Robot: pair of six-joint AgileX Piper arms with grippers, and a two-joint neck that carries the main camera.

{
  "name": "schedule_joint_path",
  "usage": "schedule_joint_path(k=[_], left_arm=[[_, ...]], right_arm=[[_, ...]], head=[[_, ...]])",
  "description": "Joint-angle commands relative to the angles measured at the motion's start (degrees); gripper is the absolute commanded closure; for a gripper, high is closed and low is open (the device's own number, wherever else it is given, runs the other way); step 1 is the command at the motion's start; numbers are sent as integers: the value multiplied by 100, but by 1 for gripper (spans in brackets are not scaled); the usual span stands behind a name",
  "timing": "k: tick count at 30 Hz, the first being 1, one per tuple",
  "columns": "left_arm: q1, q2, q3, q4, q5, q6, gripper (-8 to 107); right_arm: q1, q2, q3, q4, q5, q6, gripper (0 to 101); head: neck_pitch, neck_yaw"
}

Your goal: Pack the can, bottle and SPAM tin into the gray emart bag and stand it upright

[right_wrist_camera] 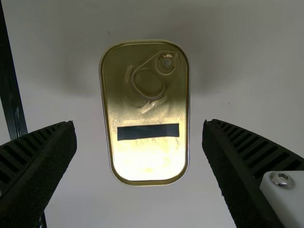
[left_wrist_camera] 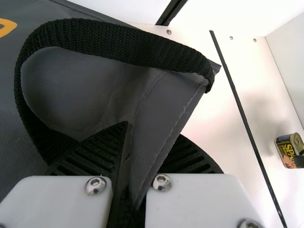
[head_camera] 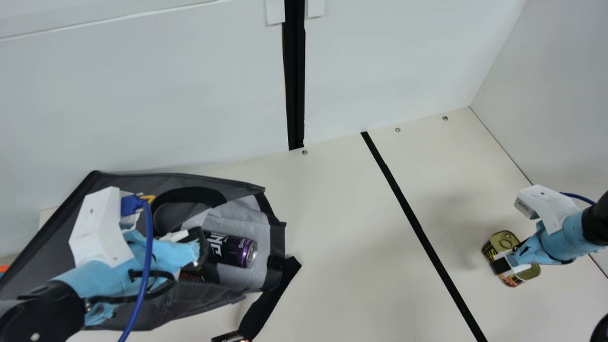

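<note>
On the table [head_camera: 342,213], rounded metallic SPAM tin [right_wrist_camera: 145,111].

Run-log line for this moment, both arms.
left gripper: shut on bag edge | right gripper: open, at SPAM tin | can: lying in bag | bag: on its side | tin: outside bag

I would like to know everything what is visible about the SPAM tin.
The SPAM tin is a rounded rectangle with a shiny, gold-coloured, metallic-looking lid, seemingly unopened. A pull ring lies near one end, and a dark strip crosses the lid. The side carries a dark label with yellow lettering and a food picture. It sits lid up on the table, right of the black line in the main view. The right gripper's open fingers flank it, a gap on each side.
</note>
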Motion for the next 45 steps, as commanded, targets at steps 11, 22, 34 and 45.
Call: schedule_joint_path(k=[11, 22, 34, 45], left_arm=[[0, 0, 0, 0, 0, 0, 107], [0, 0, 0, 0, 0, 0, 107], [0, 0, 0, 0, 0, 0, 107], [0, 0, 0, 0, 0, 0, 107]], right_arm=[[241, 485, -104, -173, -256, 301, 13], [340, 606, -126, -164, -308, 314, 87], [399, 395, -142, 29, -215, 68, 101], [593, 74, -157, 134, -61, -43, 101]], head=[[-130, -5], [-130, -5], [-130, -5], [-130, -5]])
